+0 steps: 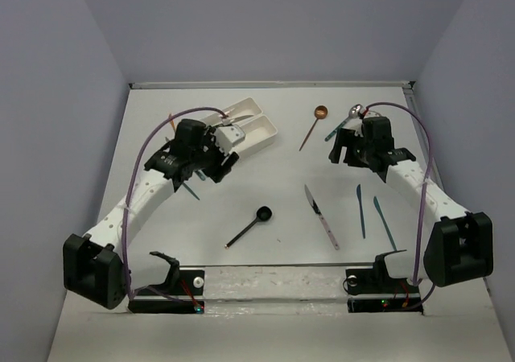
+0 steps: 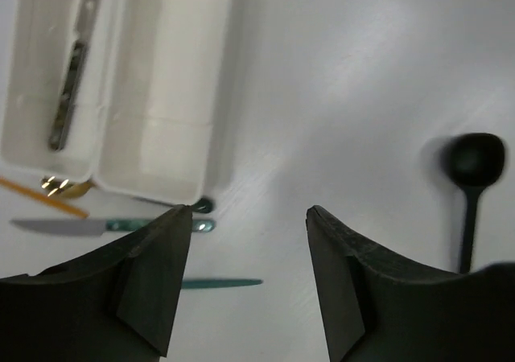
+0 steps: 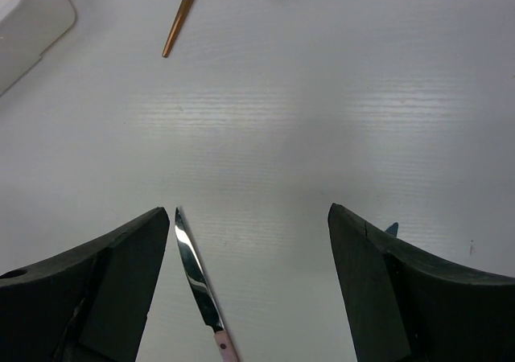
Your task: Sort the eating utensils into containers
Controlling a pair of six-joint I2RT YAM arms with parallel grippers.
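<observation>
1. Left wrist view: the left gripper hung over the bare white table, its jaws spread wide with nothing between them. Ahead and to its left lay two long white plastic trays side by side. The outer tray held a silver table knife. The inner tray ended just beyond the left-hand fingertip. A teal-handled knife lay left of that finger, and a blurred black spoon lay well to the right.
2. Right wrist view: the right gripper was likewise splayed wide, gripping nothing. The tip of a silver-bladed, pale-handled knife lay just inside the finger at the view's left. The slim copper spoon showed only its handle, well ahead and to the left.
3. Top view: a silver spoon lay just beyond the right gripper. A short teal knife and a longer teal knife lay behind it, towards its base.
</observation>
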